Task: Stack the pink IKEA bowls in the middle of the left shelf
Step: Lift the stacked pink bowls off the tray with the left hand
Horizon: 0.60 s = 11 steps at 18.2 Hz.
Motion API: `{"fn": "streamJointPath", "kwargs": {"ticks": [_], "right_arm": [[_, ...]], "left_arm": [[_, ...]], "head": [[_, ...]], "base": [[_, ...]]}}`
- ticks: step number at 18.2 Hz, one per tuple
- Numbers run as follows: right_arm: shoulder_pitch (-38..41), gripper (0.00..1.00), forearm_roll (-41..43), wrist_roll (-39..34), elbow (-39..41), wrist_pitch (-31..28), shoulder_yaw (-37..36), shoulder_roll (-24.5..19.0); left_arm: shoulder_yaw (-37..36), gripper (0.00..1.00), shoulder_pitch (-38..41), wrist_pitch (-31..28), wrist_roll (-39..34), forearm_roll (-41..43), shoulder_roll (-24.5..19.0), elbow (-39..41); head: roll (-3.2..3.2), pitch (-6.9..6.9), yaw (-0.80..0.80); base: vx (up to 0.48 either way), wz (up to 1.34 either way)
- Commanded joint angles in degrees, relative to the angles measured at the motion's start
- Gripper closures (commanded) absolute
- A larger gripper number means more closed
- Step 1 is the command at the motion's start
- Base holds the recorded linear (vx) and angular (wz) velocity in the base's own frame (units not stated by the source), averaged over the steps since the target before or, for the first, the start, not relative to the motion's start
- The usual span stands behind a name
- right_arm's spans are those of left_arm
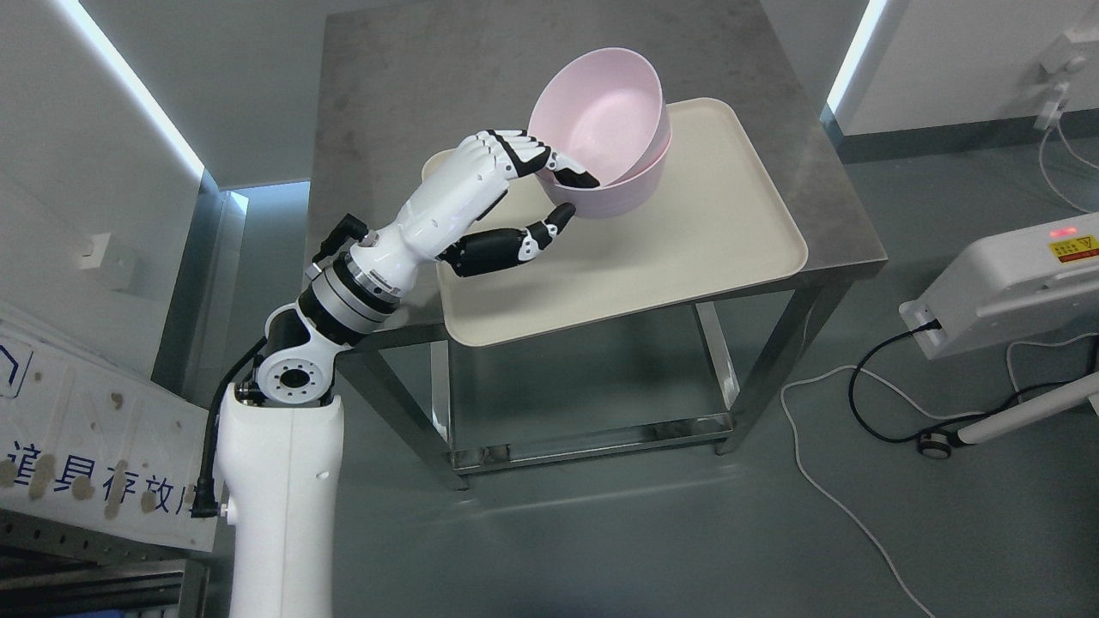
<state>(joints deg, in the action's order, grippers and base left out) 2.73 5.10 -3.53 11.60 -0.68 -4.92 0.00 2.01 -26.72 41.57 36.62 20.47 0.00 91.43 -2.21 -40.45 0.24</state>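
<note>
Two pink bowls are held nested above the cream tray (687,257), tilted together. My left hand (562,193) reaches in from the lower left. Its fingers (549,163) hook over the near rim of the bowls and the thumb (554,225) presses from below, so the hand is shut on the rim. Whether it grips one bowl or both is unclear. My right arm is out of view.
The tray lies on a steel table (412,86) with a lower shelf rail (592,442). A white machine (1004,283) with cables (859,403) on the floor stands at the right. A white board with print (94,446) leans at the lower left.
</note>
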Motion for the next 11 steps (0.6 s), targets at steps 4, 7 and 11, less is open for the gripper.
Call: {"fn": "streamJointPath", "kwargs": {"ticks": [4, 7, 11], "right_arm": [[0.0, 0.00, 0.0, 0.0, 0.0, 0.0, 0.0, 1.0], [0.0, 0.00, 0.0, 0.0, 0.0, 0.0, 0.0, 1.0], [0.0, 0.00, 0.0, 0.0, 0.0, 0.0, 0.0, 1.0]], "left_arm": [[1.9, 0.97, 1.1, -0.1, 0.0, -1.0, -1.0, 5.5], [2.0, 0.96, 1.8, -0.1, 0.0, -1.0, -1.0, 5.9], [1.9, 0.98, 2.4, -0.2, 0.0, -1.1, -1.0, 6.4]], "head": [[0.00, 0.00, 0.00], [0.00, 0.00, 0.00], [0.00, 0.00, 0.00]], "base": [[0.000, 0.00], [-0.001, -0.01], [-0.036, -0.03]]}}
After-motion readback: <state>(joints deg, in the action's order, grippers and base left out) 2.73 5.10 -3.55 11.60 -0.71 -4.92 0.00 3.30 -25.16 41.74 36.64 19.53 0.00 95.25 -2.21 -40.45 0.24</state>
